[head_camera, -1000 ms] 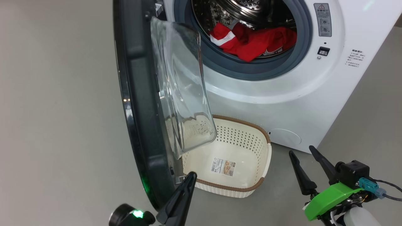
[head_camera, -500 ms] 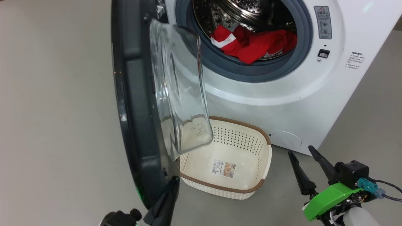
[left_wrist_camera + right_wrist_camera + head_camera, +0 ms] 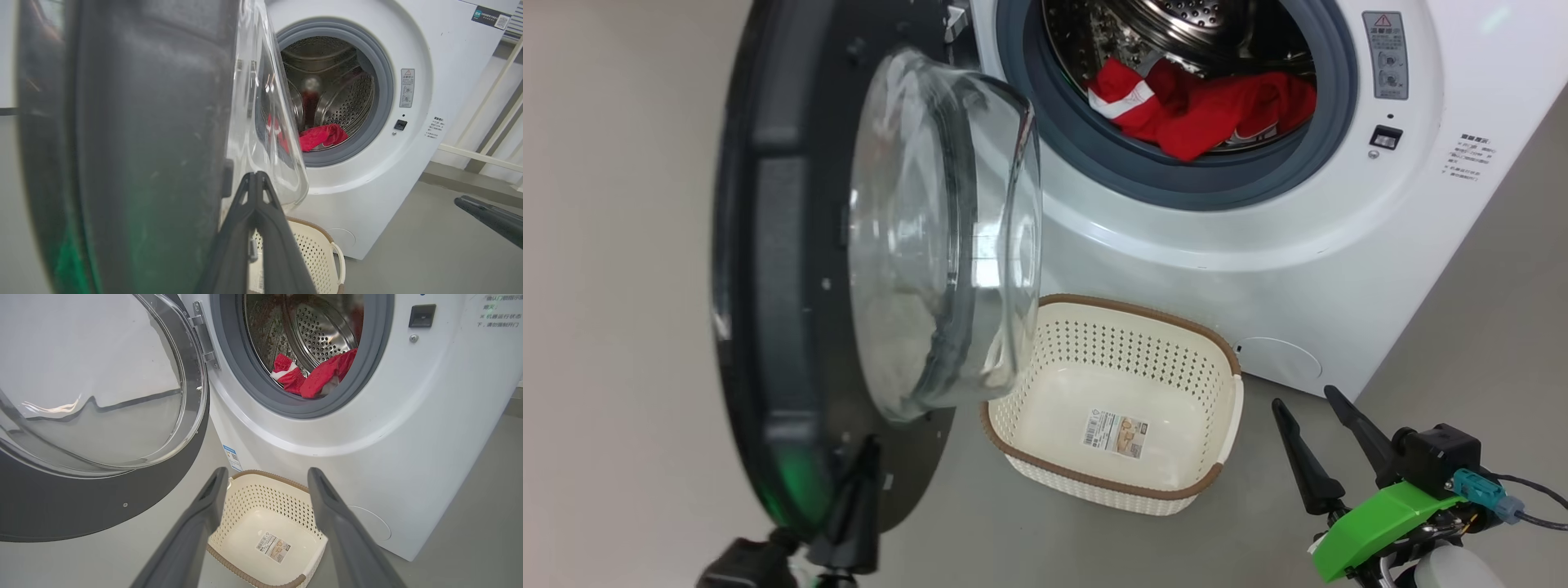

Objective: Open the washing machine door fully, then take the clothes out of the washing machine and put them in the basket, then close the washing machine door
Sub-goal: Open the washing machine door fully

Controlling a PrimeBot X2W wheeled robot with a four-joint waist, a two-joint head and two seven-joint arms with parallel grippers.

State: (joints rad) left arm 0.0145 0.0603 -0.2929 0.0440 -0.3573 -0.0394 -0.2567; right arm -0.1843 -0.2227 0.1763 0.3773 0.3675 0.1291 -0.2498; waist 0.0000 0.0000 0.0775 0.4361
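- Bright, even, diffuse light fills all three views; the floor (image 3: 621,327) reads flat grey, with a faint soft shadow under the basket (image 3: 1131,305).
- In the head view the door (image 3: 760,269) glass carries pale reflections and a white highlight; a green glow tints the door's lower rim.
- The washer (image 3: 1258,269) front is very bright.
- The drum (image 3: 1176,24) steel glints, and its depth is dark.
- Left wrist view: the door rim, close to the lens, is blurred; the left gripper (image 3: 256,179) is soft toward the bottom edge, while the washer behind is sharp.
- Right wrist view: wide-angle distortion curves the washer's edges; the right gripper (image 3: 267,470) is slightly out of focus.
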